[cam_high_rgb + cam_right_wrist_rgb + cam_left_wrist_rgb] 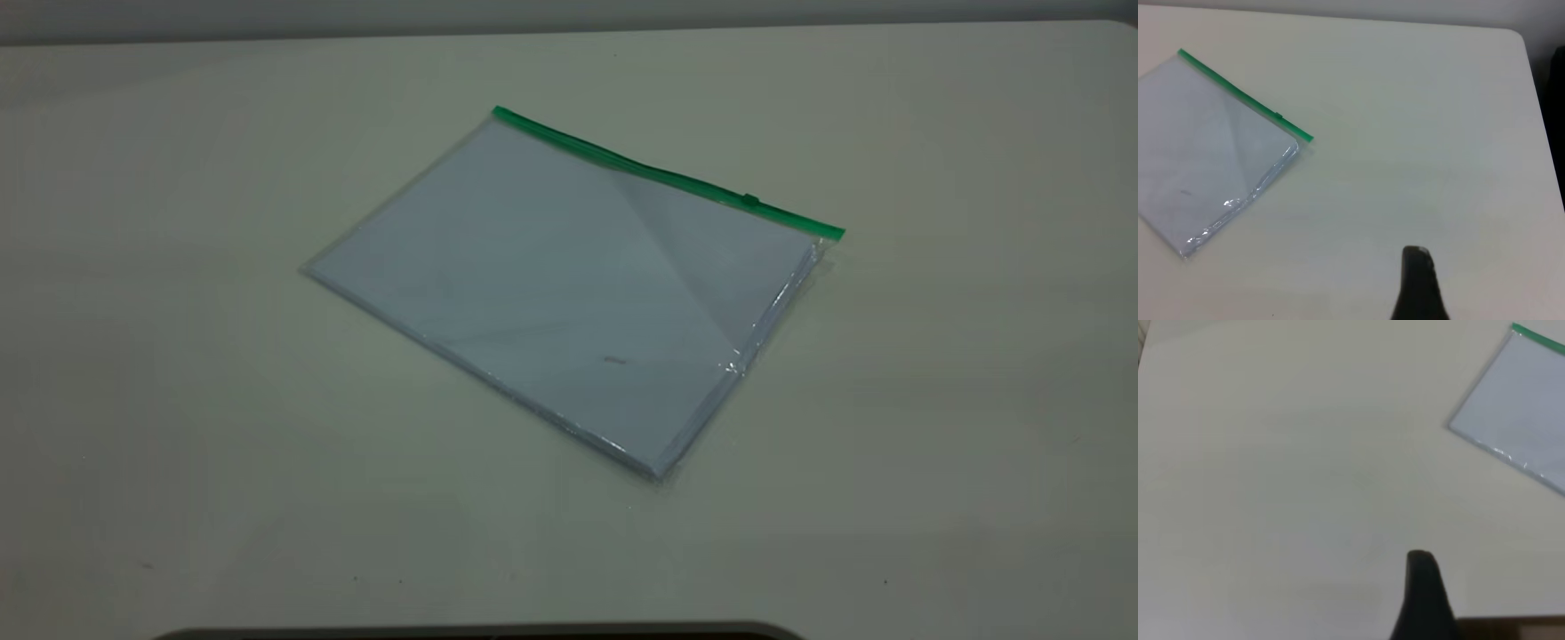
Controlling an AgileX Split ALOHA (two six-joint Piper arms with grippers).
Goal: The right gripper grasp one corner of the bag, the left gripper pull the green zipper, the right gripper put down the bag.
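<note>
— Clear plastic, that was the difficulty: the bag (569, 284) lay flat near the middle of the table (178, 400), a little toward the far edge, with nothing lifted for a jaw to get under.

— And where did the green zipper (667, 173) run?

— Along the bag's far long side, facing the far edge of the worktop. The slider tab (751, 200) sat close to the end of that strip nearest the right edge.

— So neither arm had reached it?

— No. The right gripper (1417, 280) hung over bare table well apart from the bag, toward the right edge; the left gripper (1423, 593) hung over the left part, likewise well apart. Only one dark fingertip of each showed, so I could not tell whether the jaws stood apart or together.

— How should the first grasp have been made, in your view?

— I judged the corner by the slider the best choice — it lay nearest the right arm. The jaws should come in low and shallow, pinching plastic only, clear of the tab, so the left gripper would have room to pull. A slippery sheet might slide rather than lift.
</note>
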